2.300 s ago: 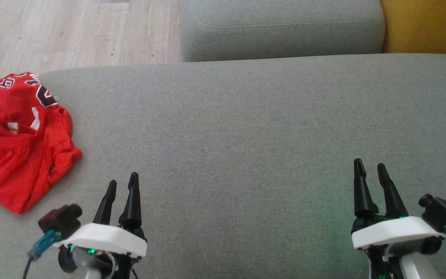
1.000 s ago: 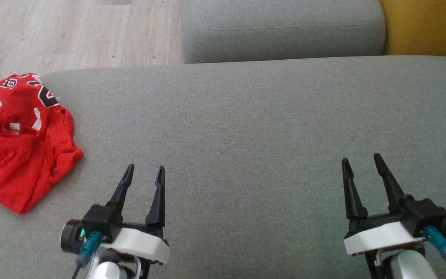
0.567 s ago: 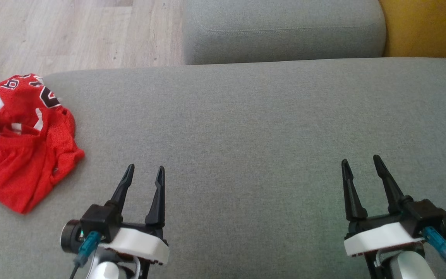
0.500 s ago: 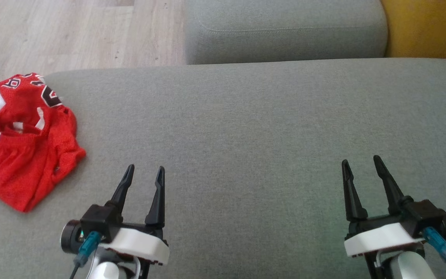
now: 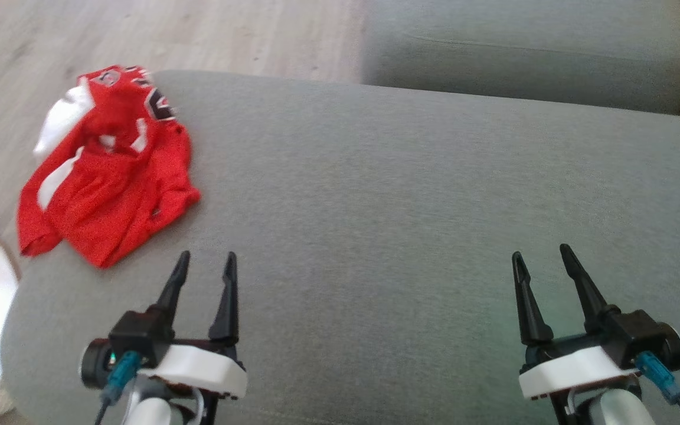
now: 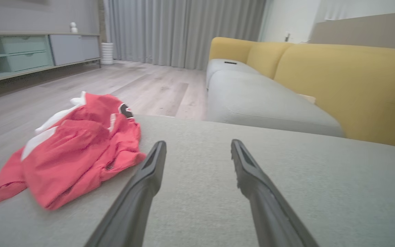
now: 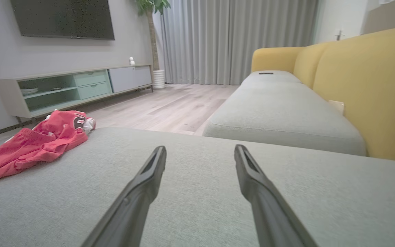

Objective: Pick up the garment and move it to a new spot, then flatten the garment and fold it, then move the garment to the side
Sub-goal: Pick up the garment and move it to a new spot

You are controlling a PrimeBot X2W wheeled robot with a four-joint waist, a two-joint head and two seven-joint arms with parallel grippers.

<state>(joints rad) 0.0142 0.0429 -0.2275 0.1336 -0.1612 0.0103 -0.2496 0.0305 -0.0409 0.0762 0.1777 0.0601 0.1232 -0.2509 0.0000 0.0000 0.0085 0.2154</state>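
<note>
Over at the far left corner of the grey sofa cushion (image 5: 411,195), that's where the red jersey (image 5: 107,177) sits: a crumpled heap, white side panels and a black numeral showing, its outer edge right at the cushion's rim above the wooden floor (image 5: 198,29). Nobody has hold of it!

Down at the near edge, the left end effector (image 5: 207,257) hovers over bare fabric, both dark fingers spread wide apart with nothing between them. It's the closer of the two, near the jersey's lower hem but not touching it. In the left wrist view the garment lies off to the left of the fingers, not in line with them. Across on the other side, the right end effector (image 5: 540,252) is just as wide open and just as empty, well apart from the cloth.

So where does that leave the job? By the look of it, right at the start. The pick-up is not yet made, and the jersey is bunched rather than flat, with no fold to speak of. Everything remains to be done: grab it, carry it to open cushion, spread it out, fold it, set it aside. There's plenty of free grey surface in the middle for that. My read is that the left arm needs to swing left and reach forward first.
</note>
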